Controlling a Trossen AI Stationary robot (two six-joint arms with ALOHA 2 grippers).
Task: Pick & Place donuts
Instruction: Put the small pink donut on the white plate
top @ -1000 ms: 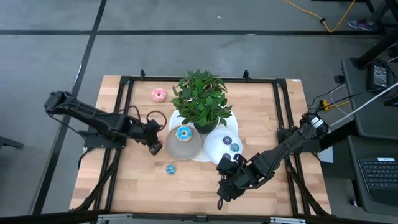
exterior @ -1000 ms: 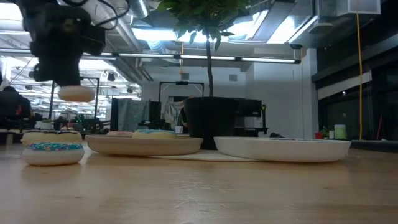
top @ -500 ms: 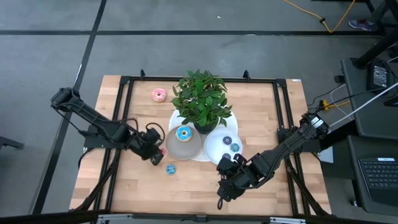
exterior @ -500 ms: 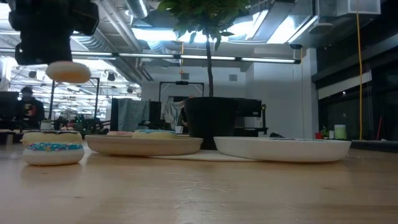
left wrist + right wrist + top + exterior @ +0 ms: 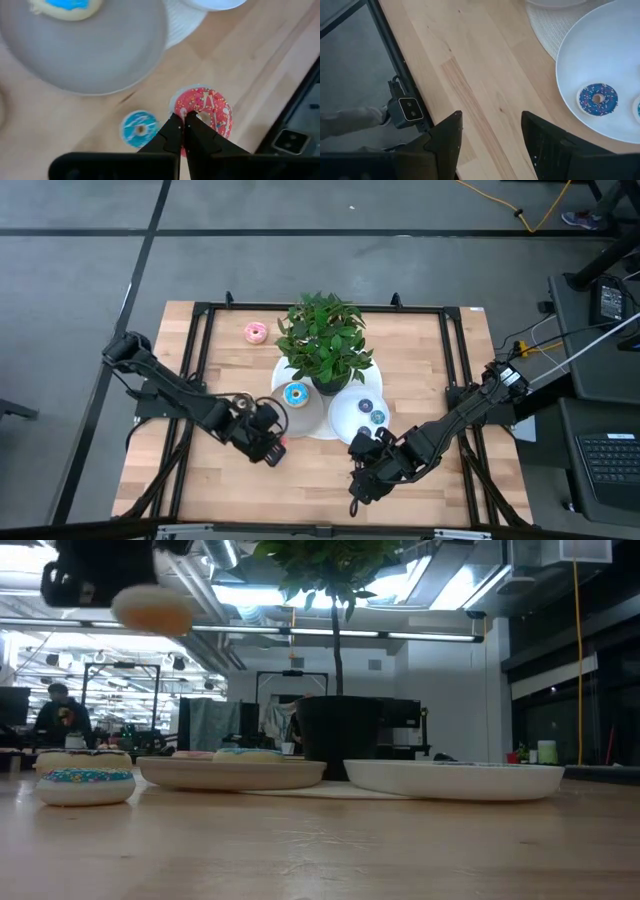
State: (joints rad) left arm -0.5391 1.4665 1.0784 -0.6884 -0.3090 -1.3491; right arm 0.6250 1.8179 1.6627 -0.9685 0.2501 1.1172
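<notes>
My left gripper (image 5: 183,121) is shut on a pink sprinkled donut (image 5: 207,112), held in the air over the table's near middle (image 5: 270,444); the low view shows its tan underside (image 5: 152,612). Below it a small blue donut (image 5: 140,129) lies flat on the wood. A grey plate (image 5: 300,416) carries a blue donut (image 5: 296,394). The white plate (image 5: 345,412) holds dark donuts (image 5: 366,406). Another pink donut (image 5: 255,332) lies at the far left. My right gripper (image 5: 492,142) hangs open over bare wood near the white plate. My left gripper pinches the pink donut's ring at the side nearest the wrist (image 5: 192,111) between its two fingers. They slant down from the table's left. The fingertips hide the exact place of contact. The donut is lifted clear of the table, roughly level, icing up.
A potted plant (image 5: 325,340) stands at the table's far middle, behind the plates. A black frame (image 5: 200,310) runs around the tabletop. Bare wood lies along the near edge (image 5: 300,500). In the low view a person (image 5: 58,715) shows in the room behind.
My left gripper, staying shut on the pink donut, has moved toward the table's right and near edge and risen. It has gone from beside the grey plate's left rim to over the small blue donut. The donut stays clear of the table.
</notes>
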